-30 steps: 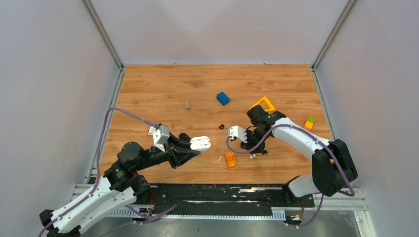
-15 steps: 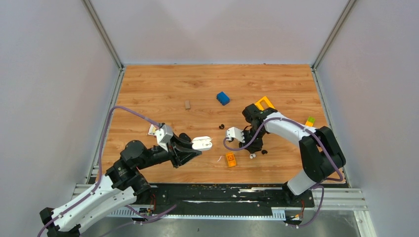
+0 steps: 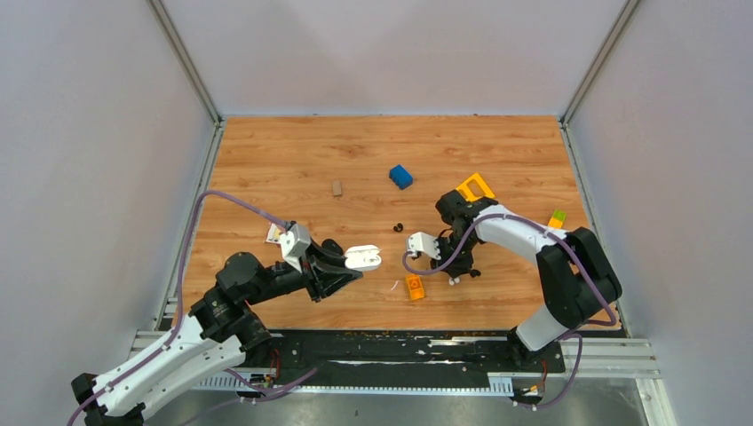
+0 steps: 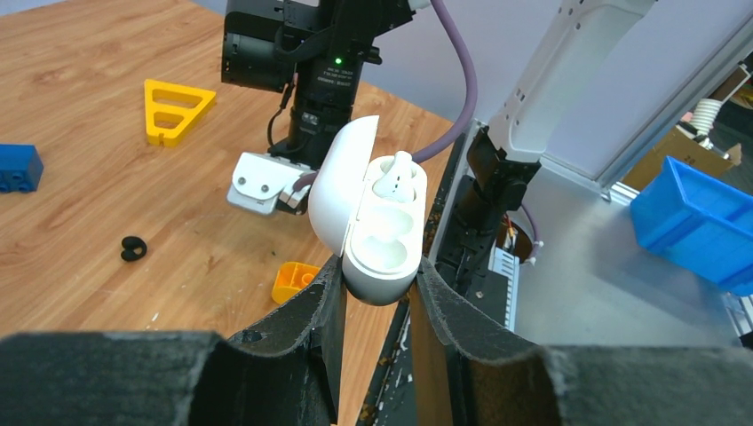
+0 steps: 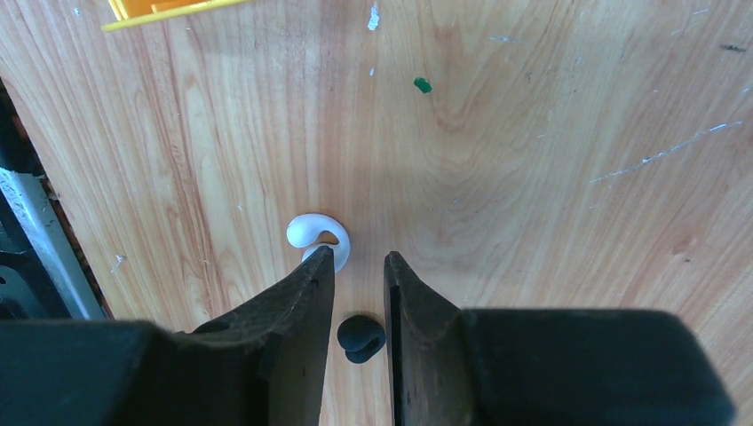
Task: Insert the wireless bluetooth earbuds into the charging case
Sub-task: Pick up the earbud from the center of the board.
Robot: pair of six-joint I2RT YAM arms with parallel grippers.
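White earbud (image 5: pixel 315 238) lies just outside the right hand's (image 5: pixel 357 257) narrowly parted jaws, which should centre over that earbud before closing.

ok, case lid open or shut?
Open: lid swung back from the case, one earbud seated inside, other slot looks empty.

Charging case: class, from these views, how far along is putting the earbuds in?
Done: the left gripper holds the charging case open, and one white earbud sits in its far slot. In hand: the right gripper, jaws slightly apart, is down at the table over a white curved piece and a black piece, neither lifted. Left: the near slot is empty.
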